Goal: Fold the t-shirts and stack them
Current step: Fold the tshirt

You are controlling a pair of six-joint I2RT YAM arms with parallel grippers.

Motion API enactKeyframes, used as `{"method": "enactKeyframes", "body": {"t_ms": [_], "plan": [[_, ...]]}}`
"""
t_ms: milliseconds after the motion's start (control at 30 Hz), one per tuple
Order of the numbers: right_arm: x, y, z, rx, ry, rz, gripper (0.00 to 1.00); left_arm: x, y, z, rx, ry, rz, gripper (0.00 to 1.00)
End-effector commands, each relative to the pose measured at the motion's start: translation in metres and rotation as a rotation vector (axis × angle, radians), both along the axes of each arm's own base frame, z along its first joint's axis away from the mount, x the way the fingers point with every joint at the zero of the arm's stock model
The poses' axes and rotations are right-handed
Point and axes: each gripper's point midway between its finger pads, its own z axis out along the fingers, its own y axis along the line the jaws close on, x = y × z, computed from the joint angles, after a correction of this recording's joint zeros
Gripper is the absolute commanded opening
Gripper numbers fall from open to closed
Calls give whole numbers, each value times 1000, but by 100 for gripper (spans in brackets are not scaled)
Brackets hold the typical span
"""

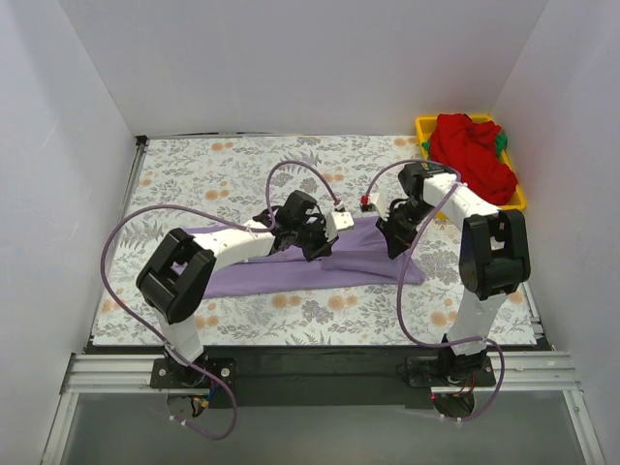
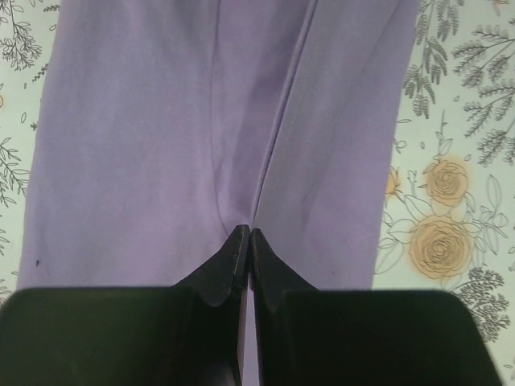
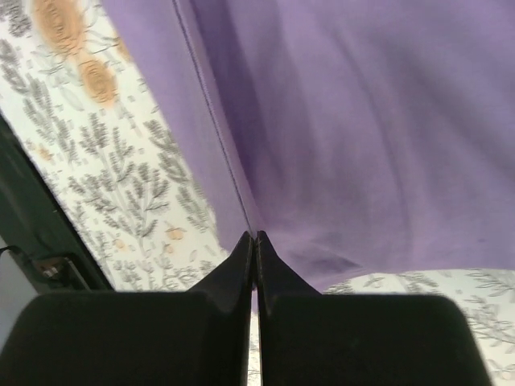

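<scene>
A lavender-purple t-shirt (image 1: pixel 291 266) lies folded in a long strip across the floral cloth, between both arms. My left gripper (image 1: pixel 312 247) is shut on a fold of the purple t-shirt (image 2: pixel 161 145), its tips pinching the crease (image 2: pixel 244 233). My right gripper (image 1: pixel 395 242) is shut on the purple t-shirt's edge (image 3: pixel 338 121) near the strip's right end; its tips meet at the hem (image 3: pixel 255 237). A red t-shirt (image 1: pixel 472 155) lies bunched in the yellow tray, with a bit of green cloth (image 1: pixel 501 142) beside it. No pale pink shirt shows.
The yellow plastic tray (image 1: pixel 423 124) sits at the back right corner. The floral-patterned cloth (image 1: pixel 223 170) covers the table. White walls close in the left, back and right sides. A black rail (image 1: pixel 310 363) runs along the near edge.
</scene>
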Motion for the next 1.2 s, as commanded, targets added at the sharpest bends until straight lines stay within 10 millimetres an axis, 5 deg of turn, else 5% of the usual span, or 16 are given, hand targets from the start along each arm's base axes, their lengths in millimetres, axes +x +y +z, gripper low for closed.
{"method": "enactKeyframes", "body": {"t_ms": [0, 267, 367, 433, 533, 700, 900, 1167], "plan": [[25, -7, -3, -48, -25, -12, 1, 20, 3, -1, 22, -26, 17, 0], [65, -10, -11, -113, -77, -52, 1, 50, 11, -16, 47, -17, 80, 0], [79, -13, -14, -157, -94, -130, 19, 55, 12, -14, 40, 4, 118, 10], [92, -10, 0, -159, -111, -211, 32, 54, 13, -7, 19, 15, 137, 20], [99, -8, 28, -145, -170, -267, 38, 56, 25, 14, -17, 32, 201, 28], [73, -11, 54, -129, -191, -317, 35, 62, 57, 63, -77, 39, 300, 41], [20, -1, 28, -218, -139, -269, 29, 57, 92, 80, -68, 164, 411, 45], [20, 1, -9, -348, -170, -218, 28, 49, 126, 100, -143, 277, 524, 52]]}}
